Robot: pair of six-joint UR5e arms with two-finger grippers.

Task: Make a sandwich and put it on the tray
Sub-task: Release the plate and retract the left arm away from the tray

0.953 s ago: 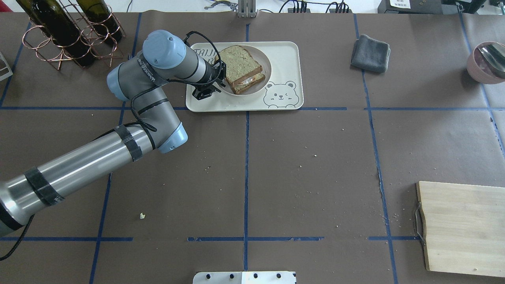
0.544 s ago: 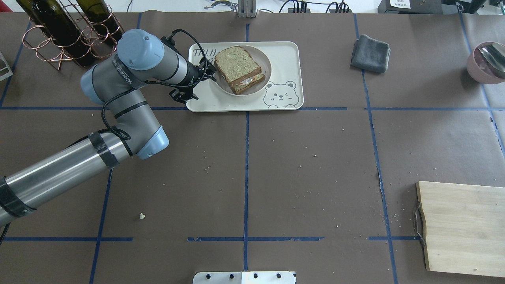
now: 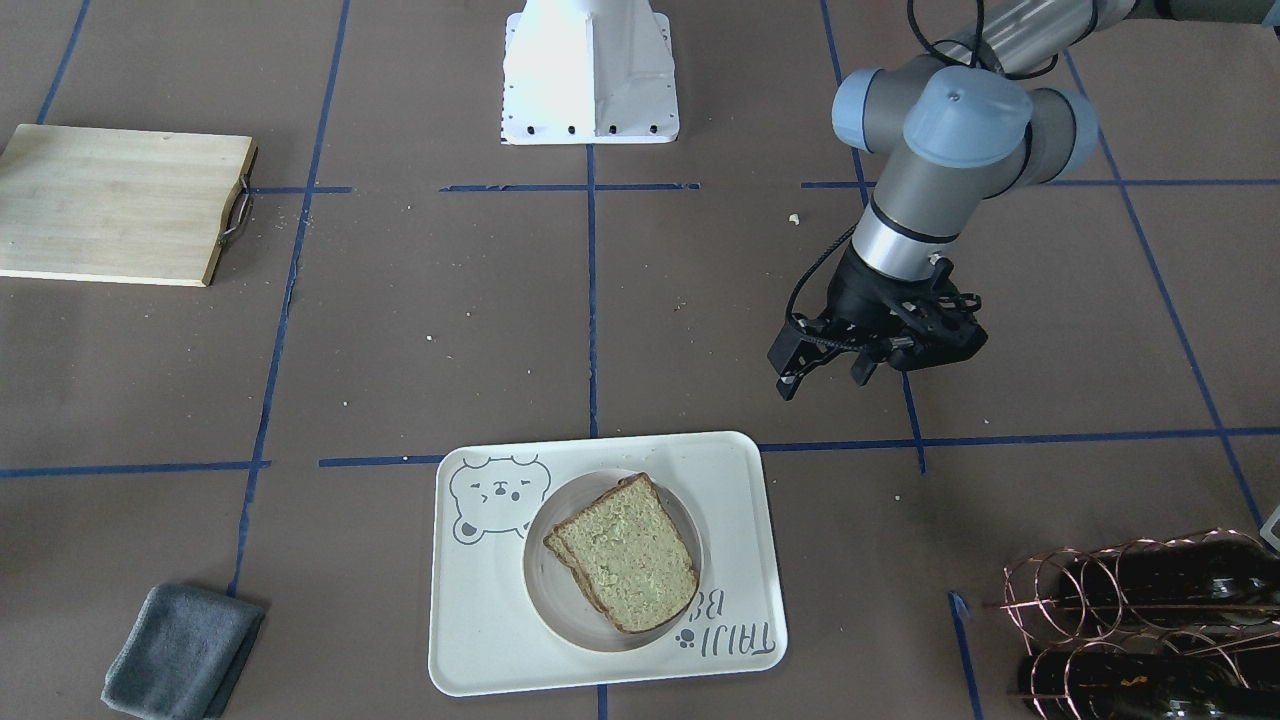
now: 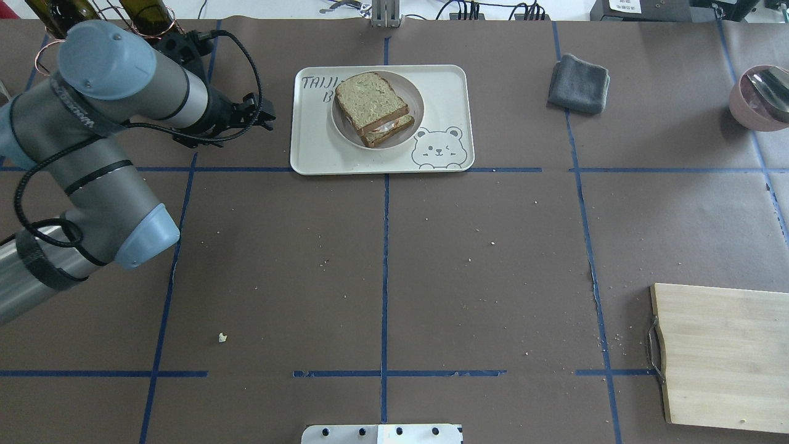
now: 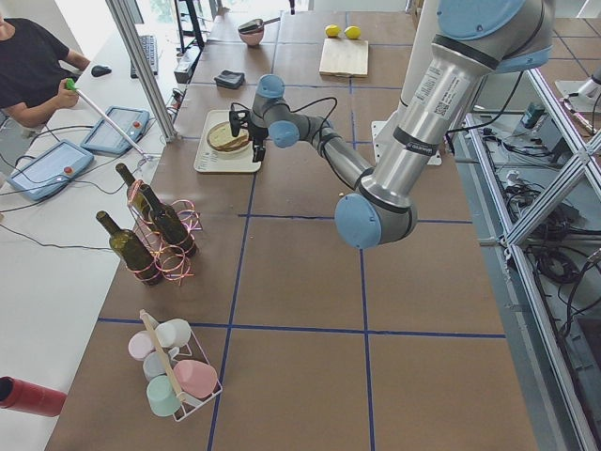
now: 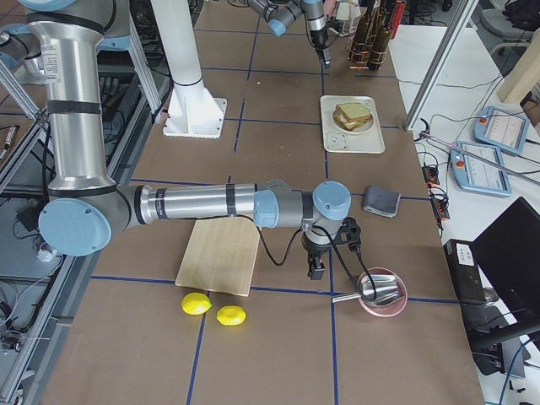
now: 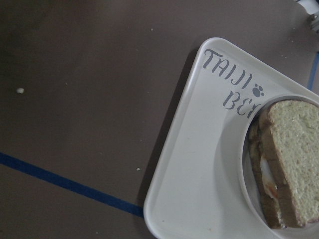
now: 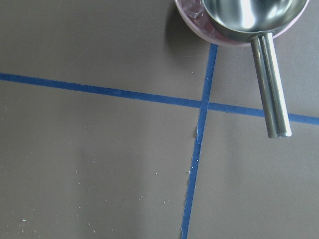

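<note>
The sandwich (image 4: 372,106), two brown-crusted bread slices with white egg between them, lies on a round white plate (image 4: 414,92). The plate sits on the cream bear-face tray (image 4: 445,86) at the far middle of the table. The sandwich also shows in the front view (image 3: 626,552) and the left wrist view (image 7: 291,169). My left gripper (image 4: 262,115) is open and empty, in the air left of the tray, apart from it. It also shows in the front view (image 3: 824,376). My right gripper (image 6: 316,270) is open and empty, in the air by the pink bowl.
A wire rack with wine bottles (image 3: 1130,620) stands close behind the left arm. A grey cloth (image 4: 579,83) lies right of the tray. A pink bowl with a metal ladle (image 4: 761,95) is at the far right. A wooden cutting board (image 4: 721,357) is at the near right.
My left arm has drawn back to the left, taking the gripper from the plate's rim off the tray. The sandwich, plate and tray have stayed in place.
</note>
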